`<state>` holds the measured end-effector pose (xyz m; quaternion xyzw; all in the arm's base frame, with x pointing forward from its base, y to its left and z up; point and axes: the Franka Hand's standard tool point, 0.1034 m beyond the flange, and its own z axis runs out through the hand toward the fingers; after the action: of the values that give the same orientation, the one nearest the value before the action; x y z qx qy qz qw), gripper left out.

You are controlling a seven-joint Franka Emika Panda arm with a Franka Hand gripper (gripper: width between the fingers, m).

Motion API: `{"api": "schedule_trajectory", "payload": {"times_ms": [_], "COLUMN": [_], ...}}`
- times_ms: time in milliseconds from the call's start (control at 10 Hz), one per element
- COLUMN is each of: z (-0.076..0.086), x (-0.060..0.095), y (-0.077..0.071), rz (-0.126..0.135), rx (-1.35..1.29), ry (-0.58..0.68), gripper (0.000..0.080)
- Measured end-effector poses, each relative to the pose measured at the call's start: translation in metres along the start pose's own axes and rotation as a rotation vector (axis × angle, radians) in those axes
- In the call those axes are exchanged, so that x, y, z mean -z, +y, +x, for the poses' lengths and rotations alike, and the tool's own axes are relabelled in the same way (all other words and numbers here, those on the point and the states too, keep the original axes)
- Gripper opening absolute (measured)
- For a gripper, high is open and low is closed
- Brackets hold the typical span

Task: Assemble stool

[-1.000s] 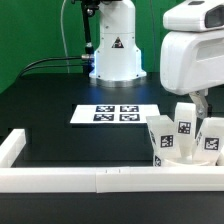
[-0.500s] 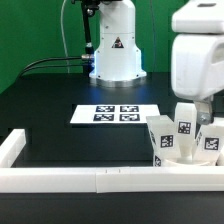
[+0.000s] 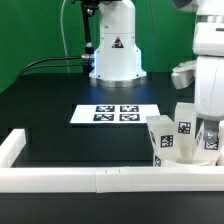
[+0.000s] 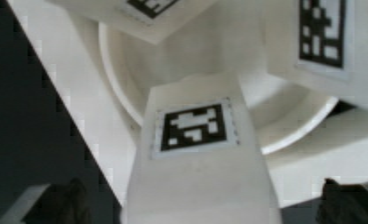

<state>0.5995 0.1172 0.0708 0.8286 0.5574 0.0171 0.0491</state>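
Observation:
The wrist view is filled by a white stool leg [image 4: 202, 150] with a black-and-white tag. It lies over the round rimmed seat disc [image 4: 199, 75]. My gripper [image 4: 207, 207] is open, with one dark fingertip [image 4: 56, 205] on each side of this leg and a gap to it on both sides. Two more tagged legs [image 4: 323, 35] lean in at the frame's edge. In the exterior view the arm [image 3: 210, 70] hangs over the cluster of upright tagged legs [image 3: 160, 140] at the right, and a grey finger shows there.
The marker board [image 3: 117, 114] lies flat in the middle of the black table. A long white border rail [image 3: 100, 178] runs along the front, with a short arm at the exterior view's left. The robot base [image 3: 115, 55] stands at the back.
The arm has moved down toward the legs, and it now hides more of them. The gripper has stayed open.

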Motion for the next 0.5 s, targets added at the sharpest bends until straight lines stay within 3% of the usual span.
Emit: {"api": "schedule_trajectory", "payload": {"times_ms": [200,400,500], "z": [-0.0005,-0.0008,-0.0007], "x": [-0.0001,0.0002,0.0004], "y": [0.0003,0.0009,0.0012], "rz": [0.0,-0.001,0.0], "rx": [-0.048,-0.102,-0.193], "ry": [0.0,0.0,0.001], "gripper": [0.0604,0.0335,0.0335]}}
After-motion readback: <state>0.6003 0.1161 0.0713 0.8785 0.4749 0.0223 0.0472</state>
